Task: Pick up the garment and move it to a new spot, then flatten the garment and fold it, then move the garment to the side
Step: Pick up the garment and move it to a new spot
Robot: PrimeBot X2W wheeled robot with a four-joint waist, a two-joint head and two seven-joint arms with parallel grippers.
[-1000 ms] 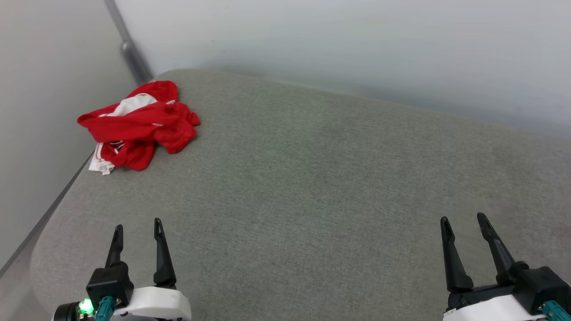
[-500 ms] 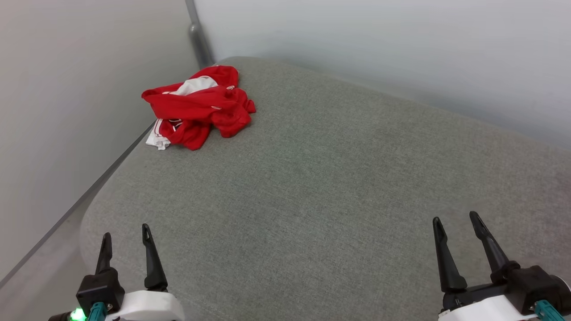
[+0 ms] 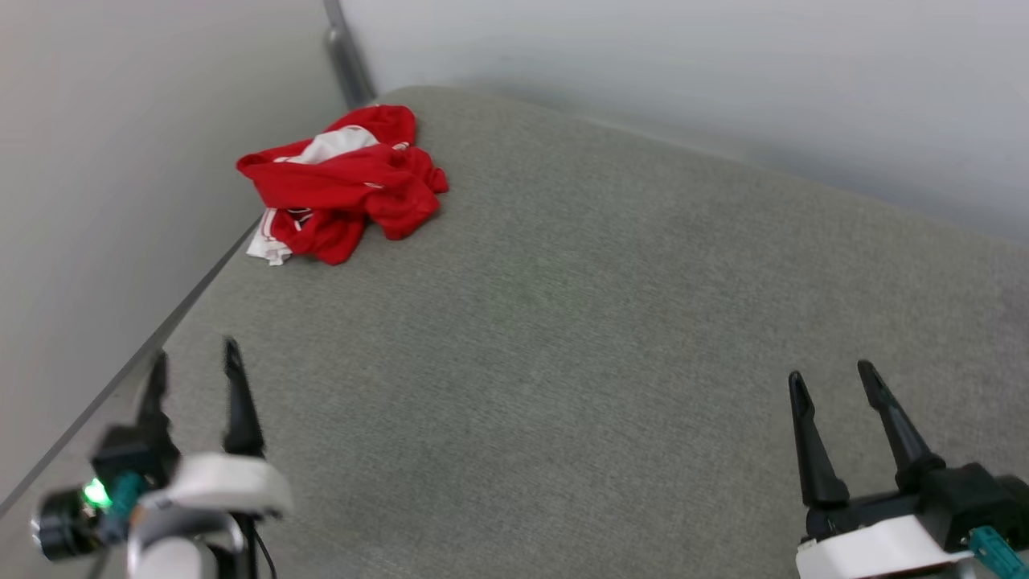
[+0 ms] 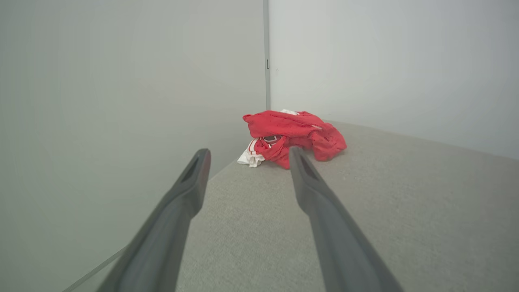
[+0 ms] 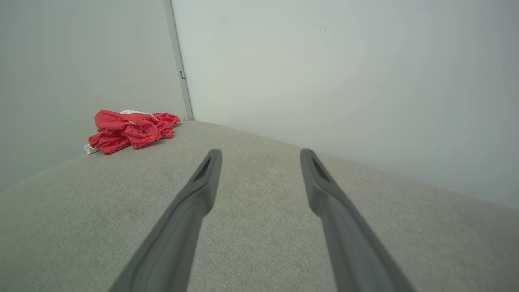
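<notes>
Currently left fingers [image 3: 233, 386] and right fingers [image 3: 806, 430] both spread wide, gripping nothing. Crumpled red garment [image 3: 342, 193] lies on bench [image 3: 603, 322] well ahead of left fingers, far forward-left of right fingers.

The garment [image 3: 342, 193] is seen as soft, crumpled red and white cloth with a matt face. The counter [image 3: 563, 322] is covered in grey woven cloth, matt and slightly rough. The left tool [image 3: 196, 351] and right tool [image 3: 830, 371] are fingered in dark matt plastic. The walls [image 3: 723, 80] are finished smooth and matt, and a dull metallic sheen is shown by the corner post [image 3: 344, 56].
</notes>
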